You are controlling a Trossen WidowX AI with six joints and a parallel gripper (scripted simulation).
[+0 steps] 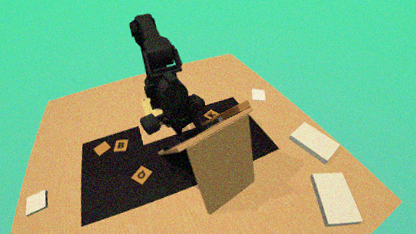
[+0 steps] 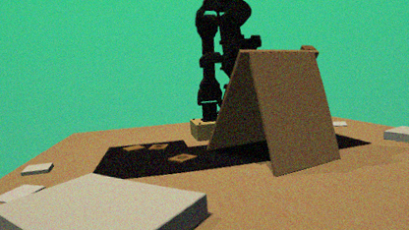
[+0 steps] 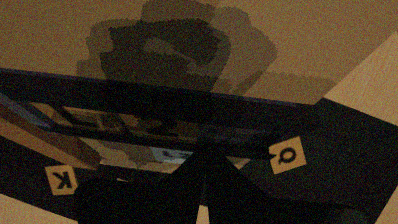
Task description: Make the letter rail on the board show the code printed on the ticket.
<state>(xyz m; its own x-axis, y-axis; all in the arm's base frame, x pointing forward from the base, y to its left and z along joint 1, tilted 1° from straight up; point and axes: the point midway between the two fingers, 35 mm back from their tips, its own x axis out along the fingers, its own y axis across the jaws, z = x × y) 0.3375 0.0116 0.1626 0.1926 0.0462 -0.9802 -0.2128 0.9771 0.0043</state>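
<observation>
The gripper point(image 1: 179, 133) point(image 3: 205, 152) is shut and empty, its tips low at the rail's front edge; the board point(image 1: 223, 165) point(image 2: 299, 98) point(image 3: 300, 40) hides them in the exterior view. In the wrist view the dark rail point(image 3: 50, 82) holds two dim tiles side by side, one tile point(image 3: 82, 118) toward the left and one point(image 3: 160, 126) nearer the middle. A white ticket point(image 3: 170, 154) is partly hidden behind the fingers, its print unreadable. The Q tile point(image 1: 142, 175) point(image 2: 183, 158) point(image 3: 287, 155), B tile point(image 1: 121, 146) point(image 2: 158, 147), K tile point(image 1: 211, 115) point(image 3: 62, 180) and a plain-looking tile point(image 1: 101, 148) point(image 2: 134, 148) lie loose.
The loose tiles lie on a black mat point(image 1: 108, 195) point(image 2: 125, 166) around the tent-shaped board. A pale block point(image 2: 201, 130) is by the arm's base. White slabs point(image 1: 315, 142) point(image 1: 337, 198) point(image 2: 102, 199) and small white pieces point(image 1: 258, 94) point(image 1: 36, 202) lie toward the counter's edges.
</observation>
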